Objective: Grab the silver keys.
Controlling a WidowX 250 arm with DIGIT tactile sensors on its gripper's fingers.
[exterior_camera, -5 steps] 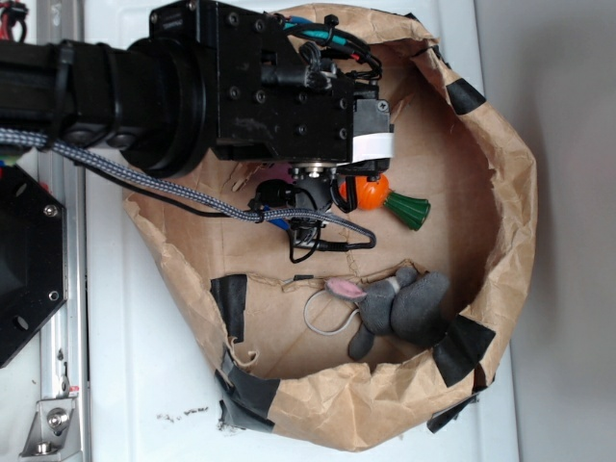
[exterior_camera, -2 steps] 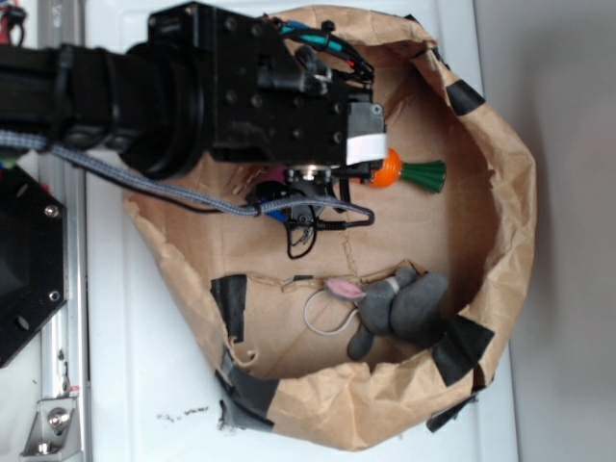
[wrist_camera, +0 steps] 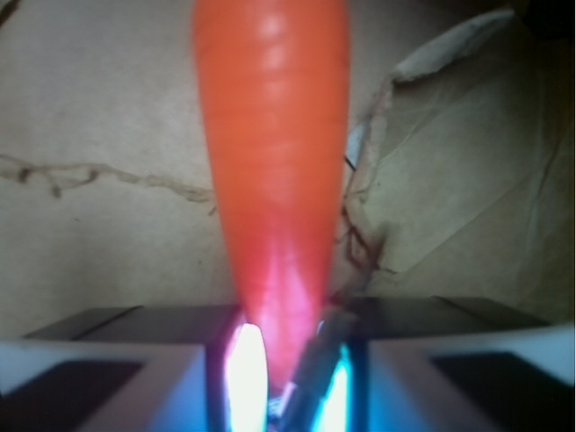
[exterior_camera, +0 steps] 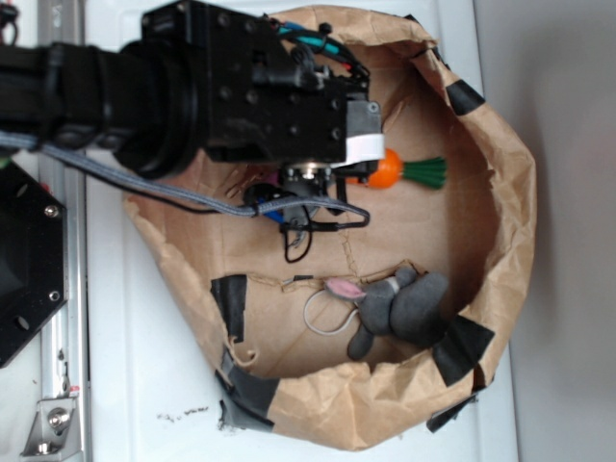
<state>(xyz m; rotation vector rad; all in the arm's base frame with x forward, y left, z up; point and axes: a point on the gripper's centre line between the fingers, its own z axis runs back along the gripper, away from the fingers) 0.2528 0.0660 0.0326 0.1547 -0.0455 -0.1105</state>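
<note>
The silver keys' orange carrot charm (wrist_camera: 274, 144) sticks out from between my jaws and fills the middle of the wrist view. Beside it a dull grey metal piece of the silver keys (wrist_camera: 310, 360) is pinched in the same gap. My gripper (wrist_camera: 288, 364) is shut on this bunch. In the exterior view the carrot (exterior_camera: 385, 170) and its green top (exterior_camera: 423, 171) poke out to the right from under the black arm (exterior_camera: 260, 96). The metal keys themselves are hidden beneath the arm there.
Everything sits inside a crumpled brown paper bag (exterior_camera: 505, 192) patched with black tape (exterior_camera: 231, 300). A grey plush bunny (exterior_camera: 399, 308) with pink ears and a bare silver ring (exterior_camera: 322, 315) lies at the bag's lower side. A black cable (exterior_camera: 318, 226) loops under the arm.
The carrot charm has moved up the frame with the gripper. Its green top has swung from pointing down-right to pointing straight right. The arm has shifted slightly up and left.
</note>
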